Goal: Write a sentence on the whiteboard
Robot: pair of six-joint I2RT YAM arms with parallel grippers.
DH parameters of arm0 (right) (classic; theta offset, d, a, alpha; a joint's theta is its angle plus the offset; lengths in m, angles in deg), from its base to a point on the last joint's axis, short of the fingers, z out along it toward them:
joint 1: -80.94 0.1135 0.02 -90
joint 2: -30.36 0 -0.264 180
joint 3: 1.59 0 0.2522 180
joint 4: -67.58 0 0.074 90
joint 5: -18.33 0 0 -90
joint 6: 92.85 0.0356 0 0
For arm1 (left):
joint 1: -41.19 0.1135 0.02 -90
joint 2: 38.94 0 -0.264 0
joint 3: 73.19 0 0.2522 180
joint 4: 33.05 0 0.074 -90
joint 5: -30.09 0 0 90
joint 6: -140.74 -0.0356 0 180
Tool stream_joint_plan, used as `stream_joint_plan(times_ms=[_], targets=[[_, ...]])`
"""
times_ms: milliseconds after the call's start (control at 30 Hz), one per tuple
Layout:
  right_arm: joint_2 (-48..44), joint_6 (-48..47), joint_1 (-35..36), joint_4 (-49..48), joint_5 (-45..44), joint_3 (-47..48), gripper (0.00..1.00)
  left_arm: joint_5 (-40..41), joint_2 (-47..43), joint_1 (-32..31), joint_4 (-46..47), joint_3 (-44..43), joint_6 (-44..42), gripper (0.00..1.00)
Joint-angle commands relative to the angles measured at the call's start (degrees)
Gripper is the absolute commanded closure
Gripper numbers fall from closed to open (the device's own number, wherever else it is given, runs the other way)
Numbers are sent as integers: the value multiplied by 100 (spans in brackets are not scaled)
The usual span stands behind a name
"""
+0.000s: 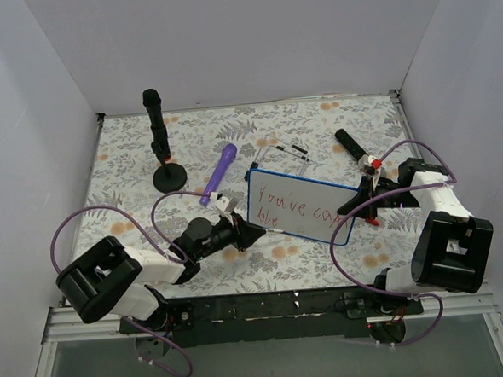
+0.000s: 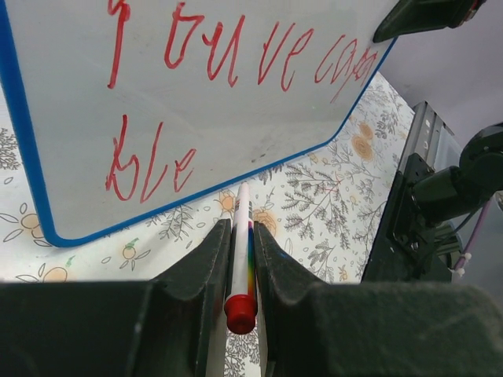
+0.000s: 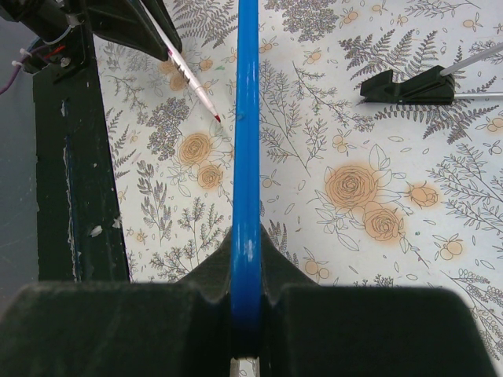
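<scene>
Left claw [image 2: 241, 236] is pinched shut on the marker [image 2: 240, 269], tip just below the whiteboard's [image 2: 259, 126] lower rim, right claw [image 3: 246, 243] clamped on its side rim (board looks tilted), so I'd land lightly right after "ble" in the sentence [image 2: 233, 59] and keep strokes small.

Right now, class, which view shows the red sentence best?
Left wrist view: the sentence fills the frame, legible. Top external shows it tiny on the whiteboard; right wrist sees only the board's blue edge, no writing.

Floral-cloth table [image 1: 316, 120], black stand [image 1: 167, 172] (upright), purple stick [image 1: 223, 169], black marker [image 1: 349, 141]
</scene>
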State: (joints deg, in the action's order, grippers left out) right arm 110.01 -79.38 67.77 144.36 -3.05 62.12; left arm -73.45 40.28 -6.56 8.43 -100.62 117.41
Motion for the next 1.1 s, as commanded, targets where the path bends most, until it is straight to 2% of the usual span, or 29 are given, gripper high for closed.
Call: stream_joint_plan(times_ms=[0,400,767,1067], targets=[[-29,-125,-1,61,-209,-38,99,343,32,-24,-48,-232,-225,100],[-38,-134,-10,61,-209,-47,99,642,331,-24,-347,-443,-392,100],[-29,-134,-10,70,-209,-38,99,792,199,-24,-471,-329,-419,100],[-29,-134,-10,70,-200,-38,99,-25,-389,-24,-137,-153,-419,100]])
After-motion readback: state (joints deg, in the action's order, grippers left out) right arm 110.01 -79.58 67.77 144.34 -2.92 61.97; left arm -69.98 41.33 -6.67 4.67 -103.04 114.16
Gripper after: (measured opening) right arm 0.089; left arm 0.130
